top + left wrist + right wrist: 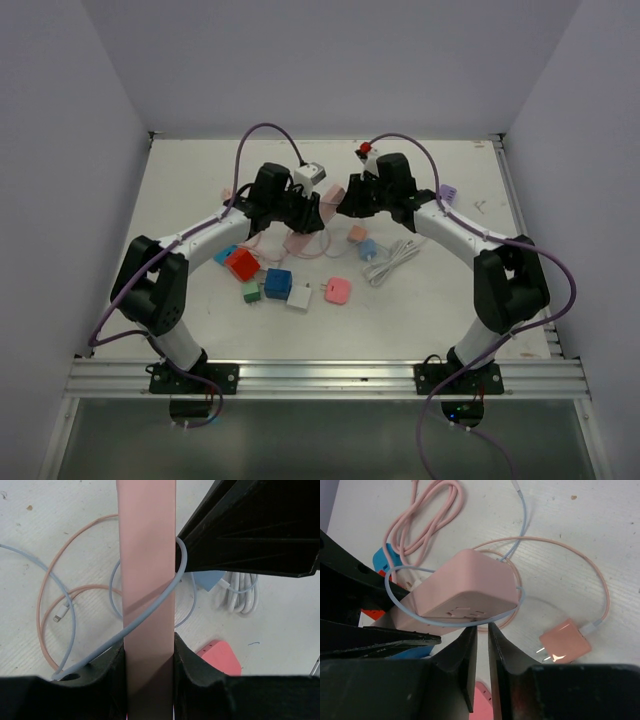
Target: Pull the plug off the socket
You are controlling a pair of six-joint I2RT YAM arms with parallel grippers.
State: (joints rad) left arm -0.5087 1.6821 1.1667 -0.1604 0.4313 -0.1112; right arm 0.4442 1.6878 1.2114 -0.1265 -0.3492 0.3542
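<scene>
Looking down from the top camera, you see both arms meeting over the middle of the table [185,195], the left gripper [303,212] and right gripper [338,203] nose to nose with the pink socket block [333,192] between them; how their jaws stand is too small to read there. Your left wrist camera shows the block as a long, smooth pink bar clamped between the left fingers [107,672], with a light blue cable [145,622] slung across it. Your right wrist camera shows its rounded end and open outlet slots, the cable looped around it. A pink plug [565,642] lies on the table apart from the block, prongs bare. The right fingers [465,665] sit nearly together, gripping nothing.
</scene>
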